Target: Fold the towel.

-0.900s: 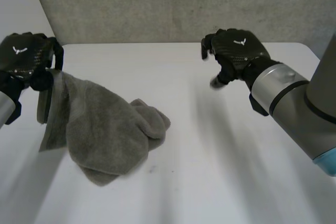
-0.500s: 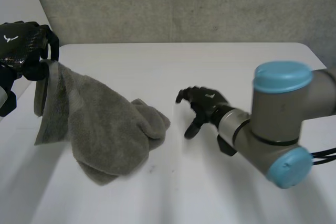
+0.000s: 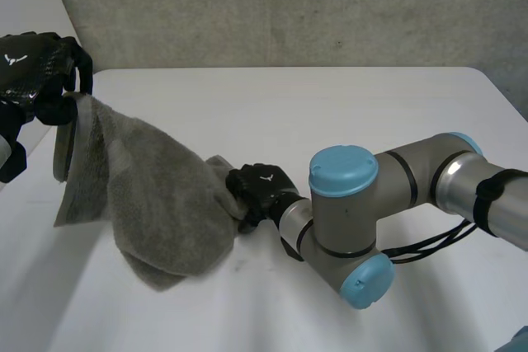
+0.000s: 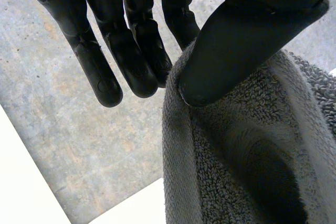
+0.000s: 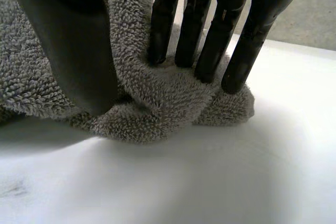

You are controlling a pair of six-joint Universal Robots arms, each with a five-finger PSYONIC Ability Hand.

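Left hand (image 3: pixel 33 76) pinches the towel (image 3: pixel 157 199) at ten o'clock, right hand (image 3: pixel 262 187) grips its three o'clock bunch; best drawn apart evenly.

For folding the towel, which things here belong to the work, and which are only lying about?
Belong to the job: grey towel; left robot hand, pinching its raised end; right robot hand, gripping its bunched part on the table; white table.
Just there: concrete wall behind; small dark mark on the table.
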